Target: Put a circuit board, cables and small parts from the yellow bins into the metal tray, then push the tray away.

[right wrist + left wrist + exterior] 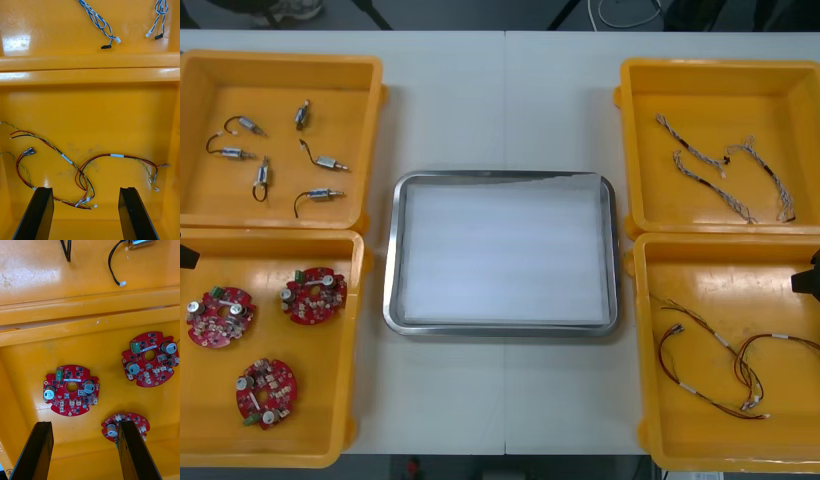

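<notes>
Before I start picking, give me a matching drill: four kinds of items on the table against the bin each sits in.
Items
1. circuit boards
2. small metal parts
3. blue and white cables
4. red and yellow cables

Places
A. far right bin
B. near left bin
C. near right bin
D. far left bin

Pairs: 1-B, 2-D, 3-A, 4-C.

Left hand and right hand hang open over the near bins.
</notes>
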Controlling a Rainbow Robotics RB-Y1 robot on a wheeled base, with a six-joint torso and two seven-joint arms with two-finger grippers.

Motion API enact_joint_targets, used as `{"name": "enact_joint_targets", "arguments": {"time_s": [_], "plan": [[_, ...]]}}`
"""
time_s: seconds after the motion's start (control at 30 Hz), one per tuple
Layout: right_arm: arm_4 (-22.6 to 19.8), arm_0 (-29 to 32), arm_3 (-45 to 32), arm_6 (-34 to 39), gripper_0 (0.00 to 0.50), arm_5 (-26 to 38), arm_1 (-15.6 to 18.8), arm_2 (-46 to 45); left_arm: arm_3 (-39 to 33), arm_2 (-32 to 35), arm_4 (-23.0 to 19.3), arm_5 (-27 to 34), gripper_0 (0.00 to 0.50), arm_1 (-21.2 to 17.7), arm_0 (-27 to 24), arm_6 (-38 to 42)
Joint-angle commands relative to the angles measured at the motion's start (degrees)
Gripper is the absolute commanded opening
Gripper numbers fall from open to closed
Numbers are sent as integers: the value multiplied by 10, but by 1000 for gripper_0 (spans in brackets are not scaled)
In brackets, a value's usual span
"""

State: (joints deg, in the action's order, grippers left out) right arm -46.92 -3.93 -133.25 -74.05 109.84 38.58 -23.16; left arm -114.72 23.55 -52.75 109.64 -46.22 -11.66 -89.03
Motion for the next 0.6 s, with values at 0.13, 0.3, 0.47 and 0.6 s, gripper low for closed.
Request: {"name": "enact_joint_targets", "arguments": {"time_s": [0.13, 0.3, 0.47, 0.6], "plan": [[-5, 5, -6, 3, 500, 2, 21, 1, -15, 16, 2, 4, 500, -13, 8, 9], [-5, 5, -6, 3, 500, 2, 21, 1, -15, 16, 2, 4, 500, -13, 8, 9], [-5, 5, -6, 3, 500, 2, 21, 1, -15, 16, 2, 4, 500, -13, 8, 9], [-5, 5, -6, 3, 500, 2, 21, 1, -15, 16, 2, 4, 500, -13, 8, 9]]}}
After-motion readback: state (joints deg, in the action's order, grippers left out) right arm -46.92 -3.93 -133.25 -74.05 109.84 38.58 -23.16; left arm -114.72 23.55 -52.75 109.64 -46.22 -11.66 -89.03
